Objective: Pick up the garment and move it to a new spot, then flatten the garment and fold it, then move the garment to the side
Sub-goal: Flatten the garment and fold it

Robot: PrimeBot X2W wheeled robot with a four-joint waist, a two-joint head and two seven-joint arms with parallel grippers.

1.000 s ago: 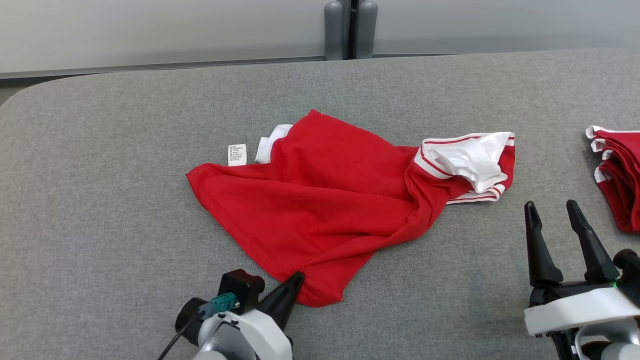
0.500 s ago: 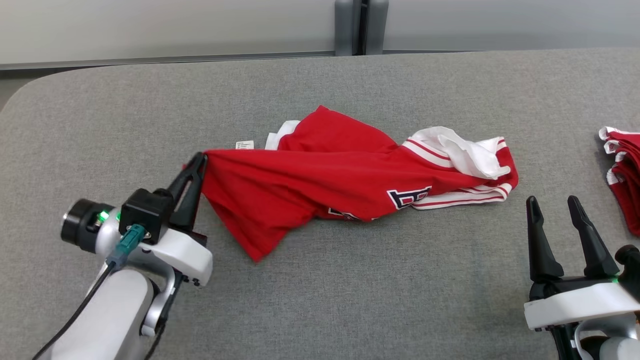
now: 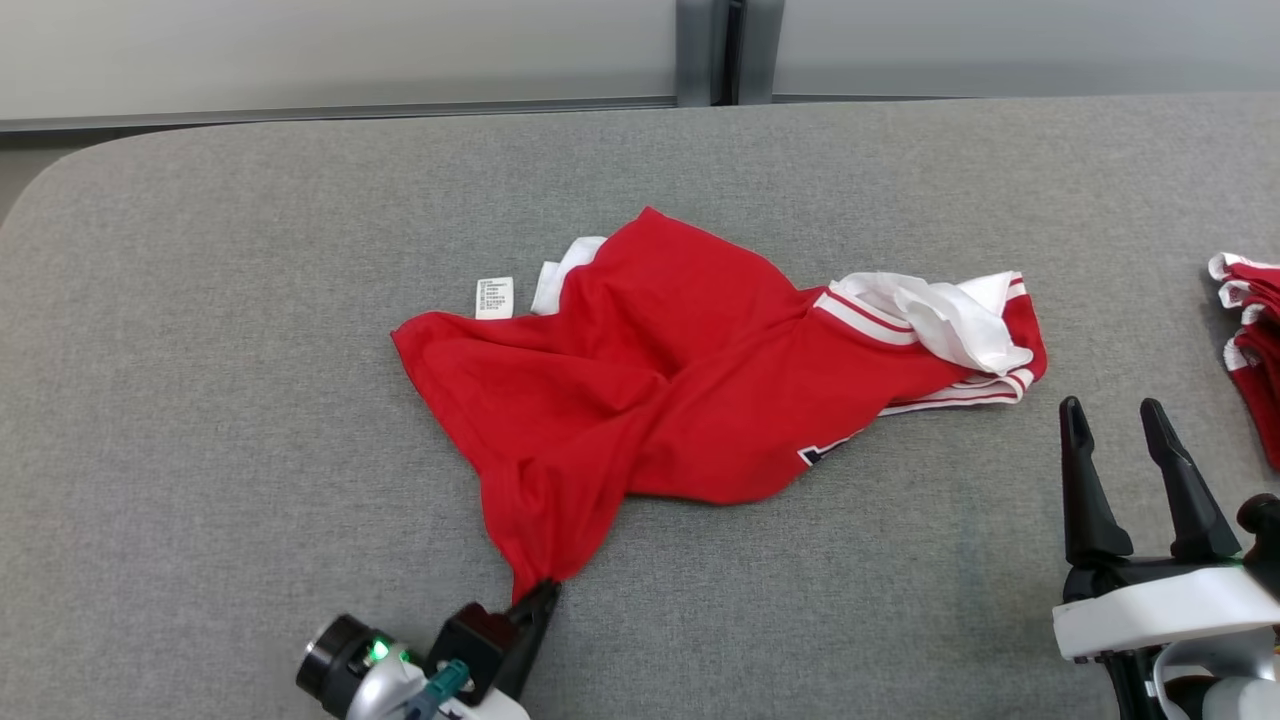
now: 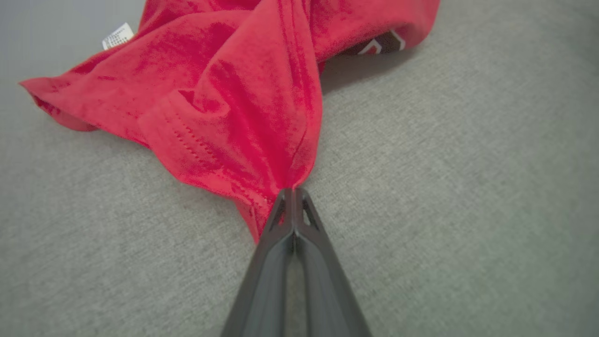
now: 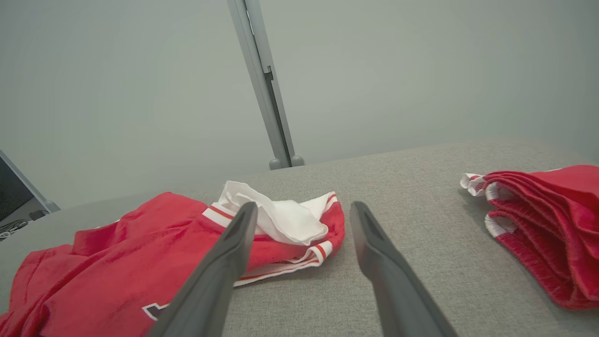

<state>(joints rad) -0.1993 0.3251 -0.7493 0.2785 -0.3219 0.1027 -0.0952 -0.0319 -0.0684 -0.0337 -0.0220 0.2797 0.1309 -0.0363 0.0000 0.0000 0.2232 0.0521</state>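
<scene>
Head view: one red knit garment with white striped trim and a white lining (image 3: 680, 390) lies crumpled at the middle of the grey felt-covered table (image 3: 250, 350). Its nearest corner is drawn out into a narrow tail that ends at the left gripper (image 3: 545, 592), low in the view. A small white care label (image 3: 494, 297) sits at the garment's far left edge, and a navy-and-white letter patch (image 3: 825, 455) peeks from under its near hem. Left wrist view: the left gripper (image 4: 292, 192) has both dark fingers pressed together on the gathered red corner, and the garment (image 4: 224, 93) fans out from the tips across the table (image 4: 444, 187). The label (image 4: 117, 36) and the patch (image 4: 379, 44) show at the top. Right gripper (image 3: 1111, 402): fingers spread wide with nothing between them, near the garment's striped end but apart from it. Right wrist view: the right gripper (image 5: 304, 206) points toward the white lining of the garment (image 5: 117, 262), which lies beyond and left of its fingers. A folded stack of red cloth with white edging (image 5: 552, 234) rests well apart on the right, seen also in the head view (image 3: 1255, 340).
</scene>
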